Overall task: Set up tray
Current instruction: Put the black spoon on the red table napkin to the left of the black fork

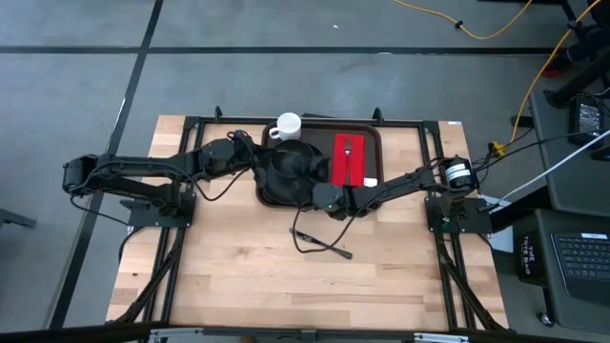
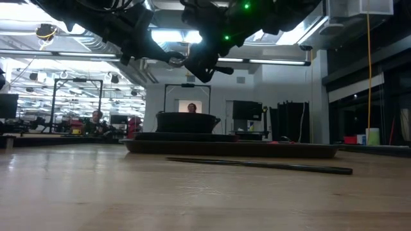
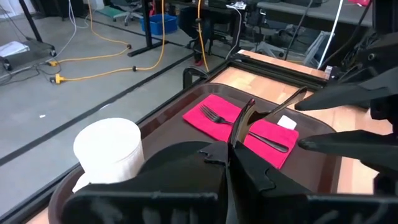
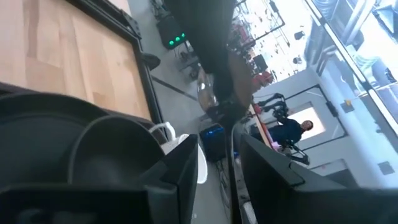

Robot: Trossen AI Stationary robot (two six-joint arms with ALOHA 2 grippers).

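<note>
The dark brown tray (image 1: 320, 136) lies at the table's far middle. On it stand a white mug (image 1: 286, 126) (image 3: 109, 152), a round black plate (image 1: 286, 181) (image 4: 93, 140) and a red napkin (image 1: 353, 160) (image 3: 239, 124) with a fork (image 3: 214, 115) on top. My left gripper (image 1: 274, 166) (image 3: 231, 149) hovers above the plate, shut on a metal spoon (image 3: 242, 121) (image 2: 176, 59). My right gripper (image 1: 303, 183) (image 3: 300, 123) faces it from the right, open, its fingers either side of the spoon's handle (image 4: 232, 163). Whether they touch it I cannot tell. My left gripper pinches the spoon between its two fingers at the bowl end (image 3: 236, 140), coming level from the table's left. The spoon is lifted clear above the plate, and its handle (image 3: 286, 102) points away toward my right gripper.
A thin dark rod-like thing (image 1: 322, 244) (image 2: 257, 165) lies on the bare wood (image 1: 248, 276) nearer than the tray. Black frame rails (image 1: 191, 129) run along the table's far edge and sides. People sit in the room beyond.
</note>
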